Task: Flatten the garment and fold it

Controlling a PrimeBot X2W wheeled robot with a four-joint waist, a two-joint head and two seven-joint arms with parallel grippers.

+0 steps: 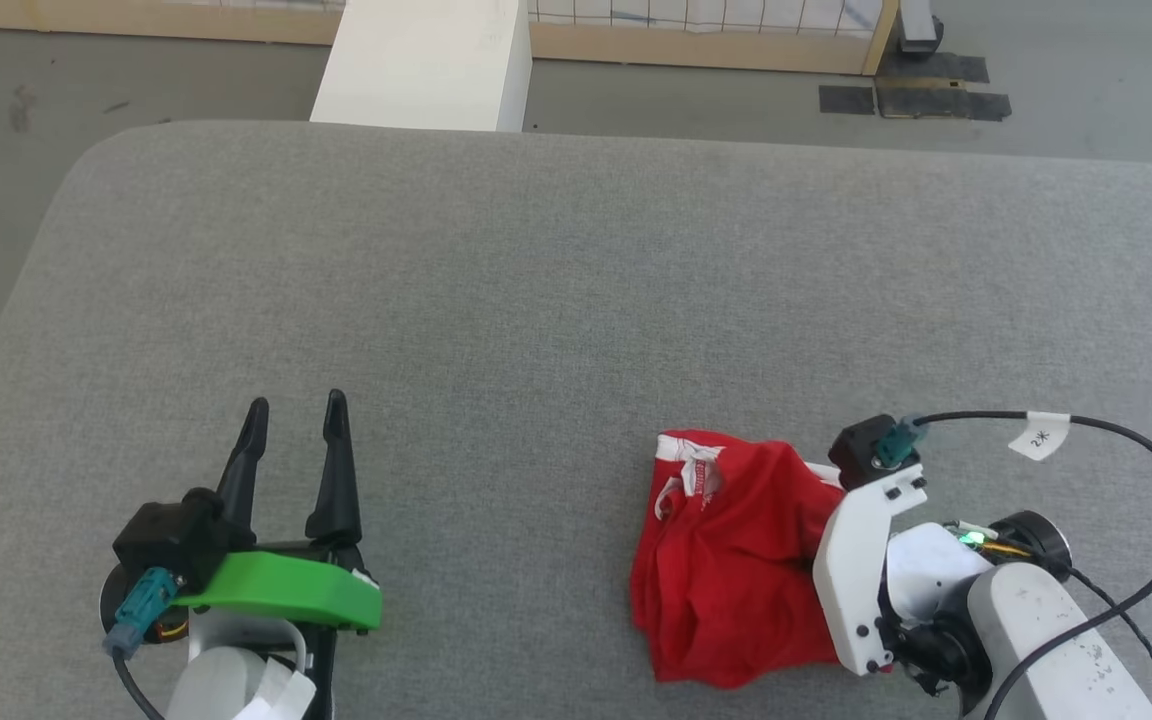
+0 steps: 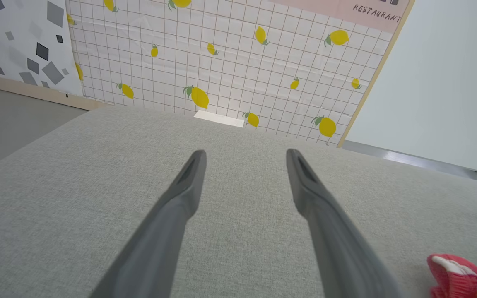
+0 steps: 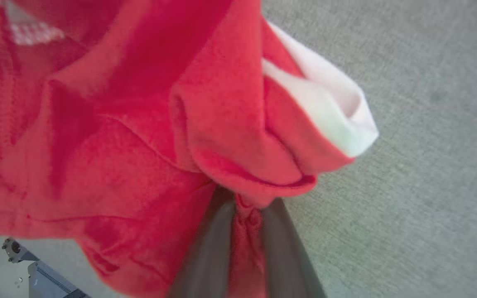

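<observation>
Right claw (image 3: 244, 215) pinched shut on a bunched fold of the red garment (image 1: 726, 560) — left claw (image 1: 296, 402) spread wide, holding nothing.
The garment lies crumpled around the right claw's fingers and well to the right of the left claw, on the grey fabric bench (image 1: 556, 280). Far beyond the left claw's tips are a white block (image 1: 426, 60) past the bench's far edge, a lemon-printed grid wall (image 2: 230, 62) and grey floor (image 1: 1086, 60).

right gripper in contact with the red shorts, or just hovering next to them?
Touching. In the right wrist view, a fold of the bright red soft fabric shorts is pinched between the right gripper's jaws.
</observation>
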